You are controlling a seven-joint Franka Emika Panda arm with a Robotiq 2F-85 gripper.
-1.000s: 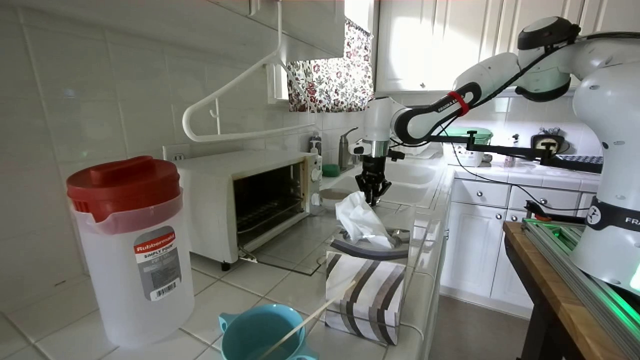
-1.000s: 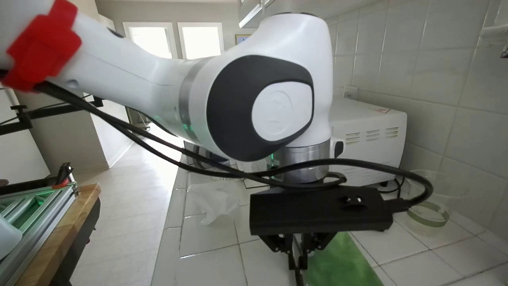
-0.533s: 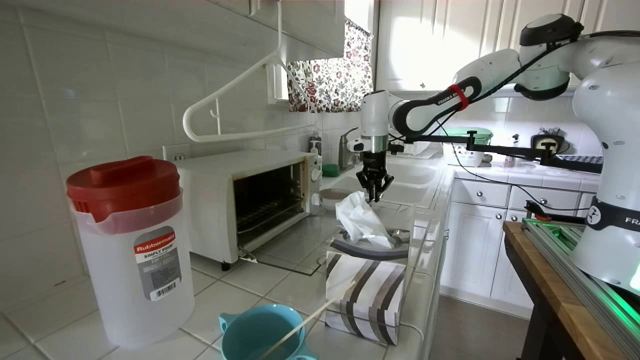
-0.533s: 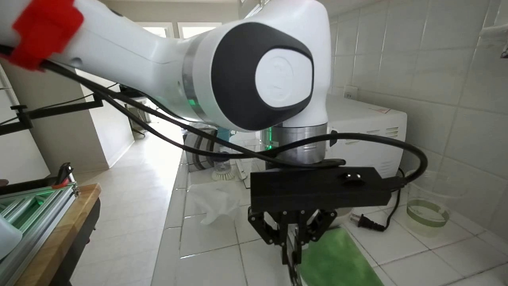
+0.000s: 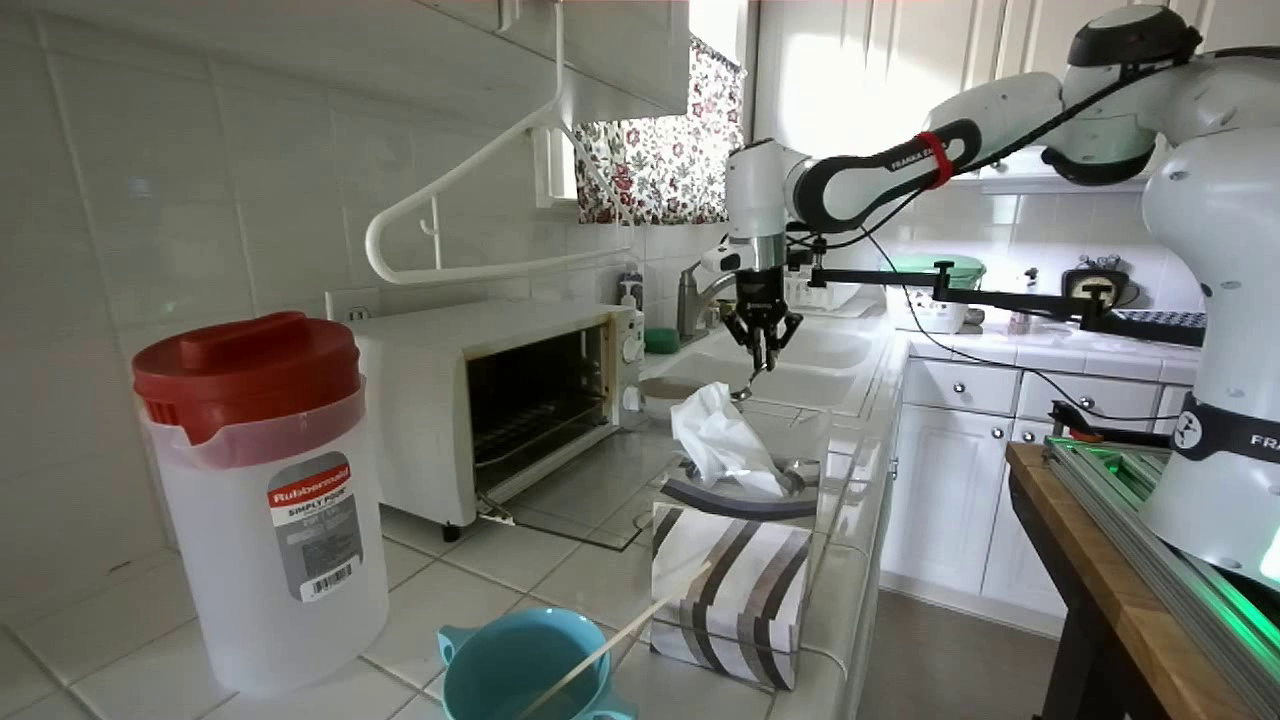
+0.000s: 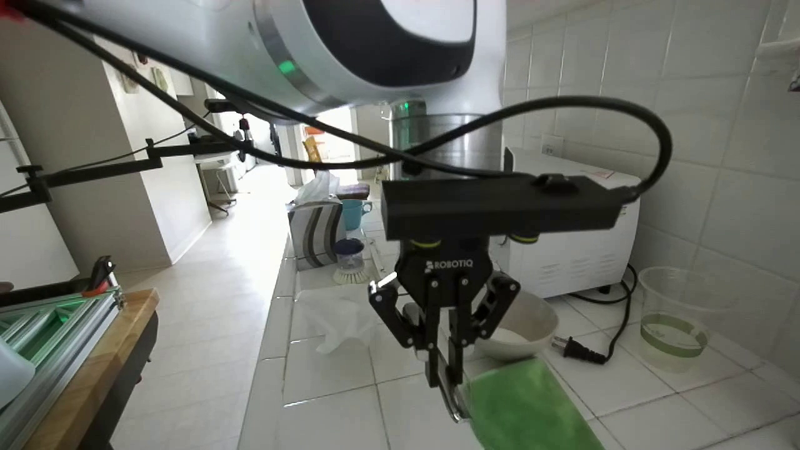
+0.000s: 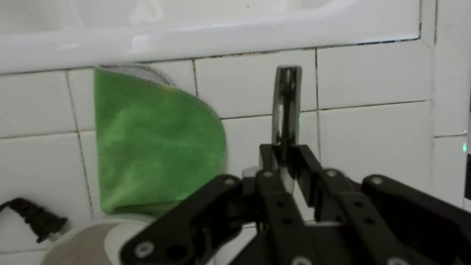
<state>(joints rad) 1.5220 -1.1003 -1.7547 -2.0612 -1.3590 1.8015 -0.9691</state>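
In an exterior view, a black gripper (image 5: 764,360) pinches a metal spoon (image 5: 741,394) — its rounded end tilts down below the fingertips, beyond a white tissue (image 5: 722,440). In an exterior view, the spoon's handle (image 6: 452,401) juts out between the fingers, near a green cloth (image 6: 528,406). In the wrist view, the handle reaches past the fingertips above white tiles (image 7: 371,136) — cloth at picture left.

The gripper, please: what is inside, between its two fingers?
In the wrist view, a shiny metal utensil is inside the gripper, one end sticking out past the fingertips. These cover most of the gripped part, so its shape there is hidden.
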